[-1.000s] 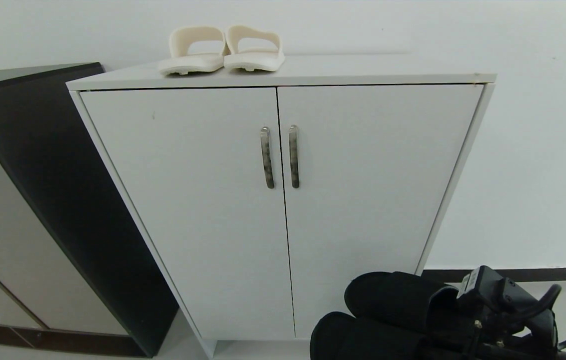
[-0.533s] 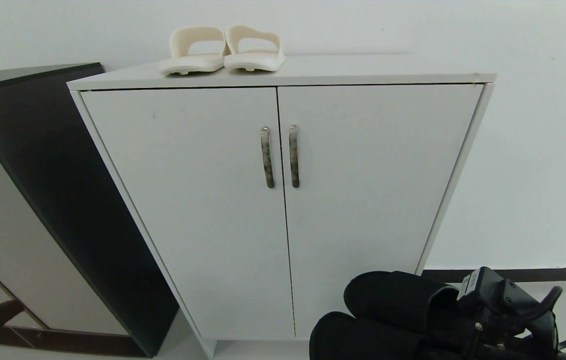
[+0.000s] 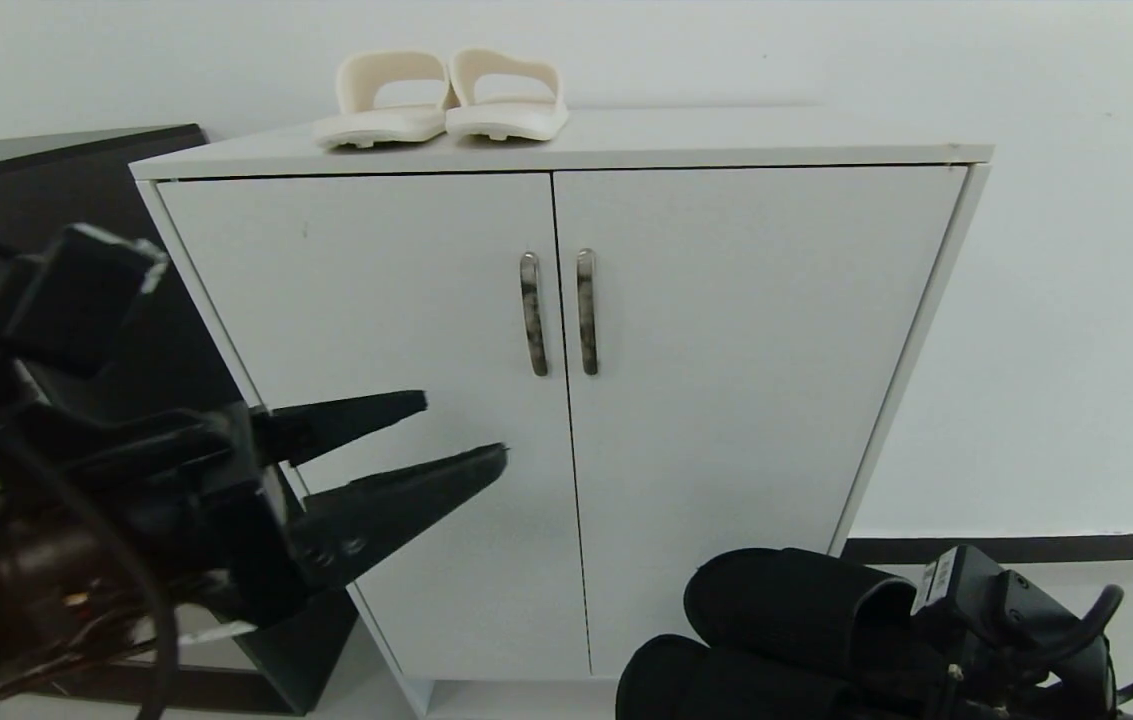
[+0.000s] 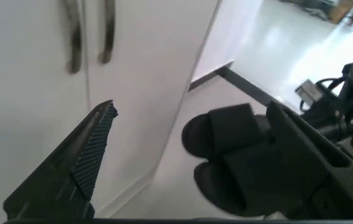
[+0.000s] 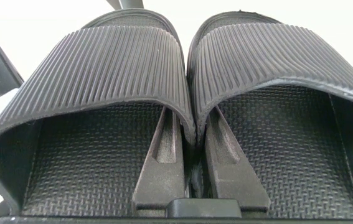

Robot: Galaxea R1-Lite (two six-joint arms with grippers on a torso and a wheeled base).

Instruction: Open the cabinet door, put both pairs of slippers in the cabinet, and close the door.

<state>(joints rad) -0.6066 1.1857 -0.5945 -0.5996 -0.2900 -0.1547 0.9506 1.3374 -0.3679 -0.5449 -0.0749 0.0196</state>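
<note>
Two black slippers (image 5: pixel 114 68) (in right gripper (image 5: pixel 192 134))

A black cabinet (image 3: pixel 16 200) stands by the white wall (image 3: pixel 1076 350) with its dark baseboard (image 3: pixel 1026 548).

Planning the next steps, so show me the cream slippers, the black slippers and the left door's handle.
cream slippers (image 3: pixel 506 120), head view, front sole of one slipper.
black slippers (image 3: pixel 786 600), head view, strap of the upper slipper.
left door's handle (image 3: pixel 532 315), head view, middle of the bar.
</note>
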